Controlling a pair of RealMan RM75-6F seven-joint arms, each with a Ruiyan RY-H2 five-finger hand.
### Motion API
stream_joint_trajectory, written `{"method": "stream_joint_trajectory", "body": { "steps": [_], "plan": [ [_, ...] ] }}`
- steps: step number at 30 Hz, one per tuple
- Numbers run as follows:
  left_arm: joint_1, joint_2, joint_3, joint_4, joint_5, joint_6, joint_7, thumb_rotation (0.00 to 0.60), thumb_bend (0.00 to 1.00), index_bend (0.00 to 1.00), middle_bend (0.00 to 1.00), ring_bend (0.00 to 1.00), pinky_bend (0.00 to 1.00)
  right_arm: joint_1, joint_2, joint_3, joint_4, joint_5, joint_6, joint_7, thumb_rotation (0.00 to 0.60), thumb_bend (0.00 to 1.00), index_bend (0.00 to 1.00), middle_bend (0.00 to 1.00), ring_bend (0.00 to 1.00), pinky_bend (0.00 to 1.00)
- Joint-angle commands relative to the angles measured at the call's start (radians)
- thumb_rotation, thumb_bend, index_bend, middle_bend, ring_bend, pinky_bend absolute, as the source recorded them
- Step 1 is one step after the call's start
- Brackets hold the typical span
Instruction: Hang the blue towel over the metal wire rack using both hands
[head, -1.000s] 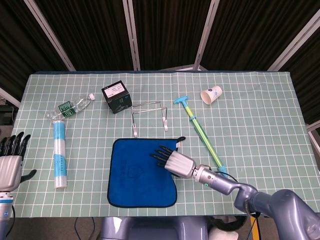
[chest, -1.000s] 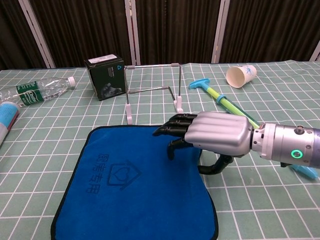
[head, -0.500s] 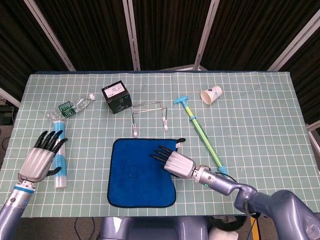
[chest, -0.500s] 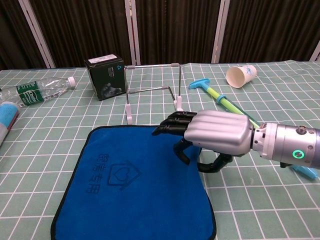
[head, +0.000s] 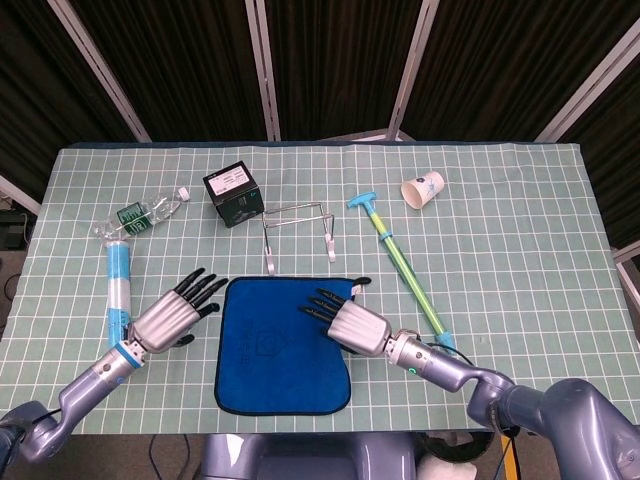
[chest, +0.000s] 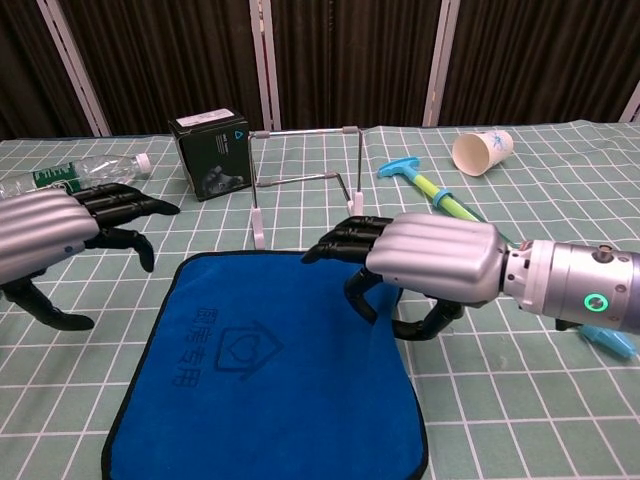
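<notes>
Fingers (chest: 345, 240) of right hand (head: 345, 318) curl on towel (head: 270, 350) far-right corner, grasp unclear; left hand (head: 178, 312) spread, empty; chest view crops it.

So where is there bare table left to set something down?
Widest bare stretch: right of the stick, below the cup. Also the near-left corner, below the tube. Crowded: around the rack, box and towel, with both hands at the towel's edges.

Matt cloth towel (head: 285, 345); glossy metal wire rack (head: 298, 230)
</notes>
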Motion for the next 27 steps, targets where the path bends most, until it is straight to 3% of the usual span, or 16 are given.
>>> {"method": "stream_joint_trajectory", "body": {
  "steps": [1,6,14,27],
  "plan": [
    [-0.038,-0.071,0.027,0.081,0.035,0.012,-0.052,0.600,0.06,0.36,0.00,0.00,0.00,0.003,0.008,0.004,-0.017,0.009,-0.011,-0.002,0.600,0.42,0.81,0.05,0.00,0.00],
    [-0.060,-0.163,0.038,0.193,0.026,0.026,-0.146,0.600,0.06,0.36,0.00,0.00,0.00,-0.006,0.030,0.009,-0.060,0.032,-0.018,0.002,0.600,0.42,0.83,0.05,0.00,0.00],
    [-0.082,-0.216,0.061,0.268,0.017,0.047,-0.218,0.600,0.06,0.37,0.00,0.00,0.00,-0.018,0.031,0.012,-0.053,0.033,0.005,0.004,0.600,0.42,0.82,0.04,0.00,0.00],
    [-0.083,-0.203,0.093,0.281,-0.007,0.057,-0.228,0.600,0.06,0.37,0.00,0.00,0.00,-0.026,0.036,0.009,-0.049,0.034,0.013,0.011,0.600,0.42,0.79,0.03,0.00,0.00]
  ]
}}
